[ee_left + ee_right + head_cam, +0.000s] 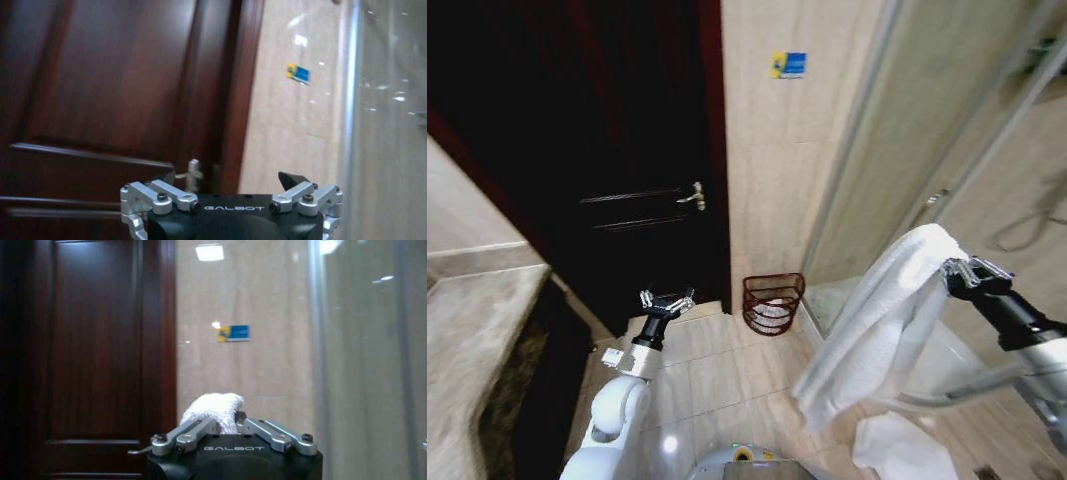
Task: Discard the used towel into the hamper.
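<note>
Right arm raised and gripping, left arm idle
The right gripper (pixel 957 268) is held high, fingers clamped on the white towel (pixel 882 320); the left gripper (pixel 667 300) hangs lower with fingers spread, holding nothing

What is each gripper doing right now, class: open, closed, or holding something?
Left gripper: open, holding nothing.
Right gripper: closed on the white towel, which hangs down from it.
</note>
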Available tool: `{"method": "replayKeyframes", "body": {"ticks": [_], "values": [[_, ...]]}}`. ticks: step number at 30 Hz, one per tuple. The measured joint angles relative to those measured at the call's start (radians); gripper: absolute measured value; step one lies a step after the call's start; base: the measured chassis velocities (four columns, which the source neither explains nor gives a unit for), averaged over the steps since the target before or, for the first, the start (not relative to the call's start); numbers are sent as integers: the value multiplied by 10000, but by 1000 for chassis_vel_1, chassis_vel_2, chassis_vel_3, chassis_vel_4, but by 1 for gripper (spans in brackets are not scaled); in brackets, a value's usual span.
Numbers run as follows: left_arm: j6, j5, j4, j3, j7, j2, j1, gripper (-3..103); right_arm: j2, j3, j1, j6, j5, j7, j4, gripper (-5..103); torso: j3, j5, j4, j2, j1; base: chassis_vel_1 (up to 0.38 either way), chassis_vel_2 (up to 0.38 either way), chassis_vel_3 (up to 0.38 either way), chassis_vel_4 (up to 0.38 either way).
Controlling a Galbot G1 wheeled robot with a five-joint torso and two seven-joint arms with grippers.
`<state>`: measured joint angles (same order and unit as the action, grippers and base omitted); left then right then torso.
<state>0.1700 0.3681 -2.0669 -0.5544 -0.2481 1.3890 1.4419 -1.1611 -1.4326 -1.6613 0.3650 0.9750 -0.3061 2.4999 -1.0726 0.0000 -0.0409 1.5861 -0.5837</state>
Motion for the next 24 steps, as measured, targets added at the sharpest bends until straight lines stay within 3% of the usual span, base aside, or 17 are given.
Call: {"method": "replayKeyframes", "body": {"ticks": [5,9,24], "values": [[131,-20,40,-1,14,-34,-30,100,88,-82,116,-18,-12,158,0,4,-1,0,-7,0,0,84,91,102,89],[132,-31,39,-1,9,-37,-52,100,83,-165,102,-21,-22,250,0,4,0,1,2,3,2,5,9,13,14],[182,-63,141,-14,-13,-55,-7,100,36,-116,180,-62,-218,207,0,4,-2,-1,1,2,-3,-69,76,72,-71]]}}
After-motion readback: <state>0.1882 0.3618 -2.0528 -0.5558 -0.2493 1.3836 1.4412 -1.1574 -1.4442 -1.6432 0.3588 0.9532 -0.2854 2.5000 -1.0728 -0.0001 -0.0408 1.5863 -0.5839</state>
